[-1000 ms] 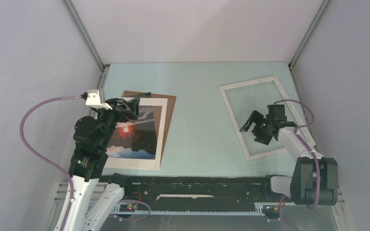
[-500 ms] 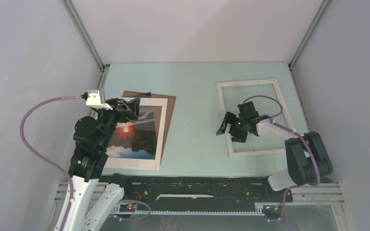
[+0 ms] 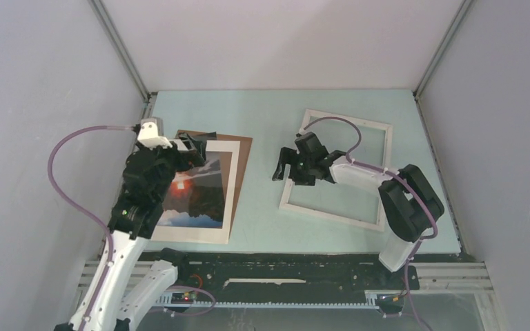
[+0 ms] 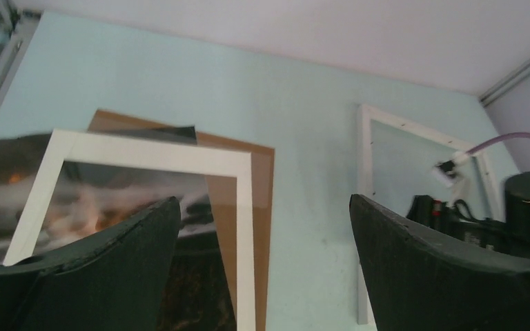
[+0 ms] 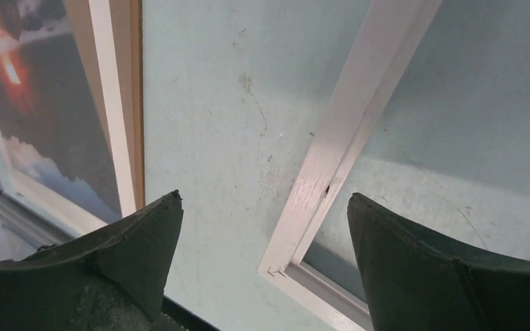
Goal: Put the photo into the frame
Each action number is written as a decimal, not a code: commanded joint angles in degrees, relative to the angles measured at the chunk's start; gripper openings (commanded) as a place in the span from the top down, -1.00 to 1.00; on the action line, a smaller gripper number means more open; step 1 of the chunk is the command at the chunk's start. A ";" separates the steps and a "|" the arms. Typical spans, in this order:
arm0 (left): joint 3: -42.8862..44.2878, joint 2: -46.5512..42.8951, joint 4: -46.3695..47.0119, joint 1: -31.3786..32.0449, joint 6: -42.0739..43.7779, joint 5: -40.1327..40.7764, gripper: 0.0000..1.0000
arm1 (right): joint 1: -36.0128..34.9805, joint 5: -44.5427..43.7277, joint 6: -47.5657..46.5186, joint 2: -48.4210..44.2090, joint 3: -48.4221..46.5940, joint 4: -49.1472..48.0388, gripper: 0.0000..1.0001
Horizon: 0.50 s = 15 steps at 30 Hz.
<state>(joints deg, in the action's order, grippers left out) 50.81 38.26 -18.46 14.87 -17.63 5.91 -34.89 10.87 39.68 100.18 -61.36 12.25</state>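
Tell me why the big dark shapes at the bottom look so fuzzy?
Left wrist view: those are the jaws, too near the lens to focus; the photo looks soft too. Right wrist view: jaws also blurred, but the frame edge is crisp. Top view: fairly sharp throughout.

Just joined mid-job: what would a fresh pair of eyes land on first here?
The photo, a glowing red sun in a dark sky, lies at the left on a brown backing board, with the left pincer open over its far end. At the right the white frame lies askew with nothing in it, and the right pincer hangs open above its left edge.
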 commanded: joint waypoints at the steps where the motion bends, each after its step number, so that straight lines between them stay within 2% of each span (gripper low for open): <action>1: 1.60 5.58 -7.05 0.68 -5.72 6.73 -1.00 | -3.26 -14.26 -4.50 -4.24 -1.80 2.40 -0.96; 3: 2.13 8.44 -13.12 0.68 -7.48 10.36 -1.00 | -5.98 -17.94 -4.85 -3.60 -3.05 1.29 -0.99; 4: 2.82 10.32 -16.09 0.68 -8.15 12.72 -1.00 | -6.93 -16.77 -4.99 -2.61 -4.34 0.09 -0.99; 6: 4.62 14.49 -21.53 0.56 -9.07 17.20 -1.00 | -8.07 -9.78 -3.06 0.67 -7.50 -2.97 -0.96; 8: 5.94 19.11 -25.67 -1.27 -9.94 17.88 -1.00 | -8.66 -0.64 1.56 4.79 -9.81 -8.33 -0.87; 10: 6.19 22.59 -27.46 -6.98 -11.12 12.78 -1.00 | -9.77 4.76 5.78 8.50 -11.32 -14.26 -0.80; 13: 3.75 25.14 -25.21 -21.53 -13.43 1.97 -1.00 | -11.70 8.64 9.15 12.57 -12.37 -20.11 -0.79; 15: 3.35 26.83 -23.42 -26.30 -14.19 0.59 -1.00 | -12.11 10.34 10.33 14.84 -12.47 -22.96 -0.79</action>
<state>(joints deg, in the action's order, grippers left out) 53.10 64.23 -41.74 -2.42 -27.97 12.19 -45.47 14.22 44.73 111.66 -72.79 -1.78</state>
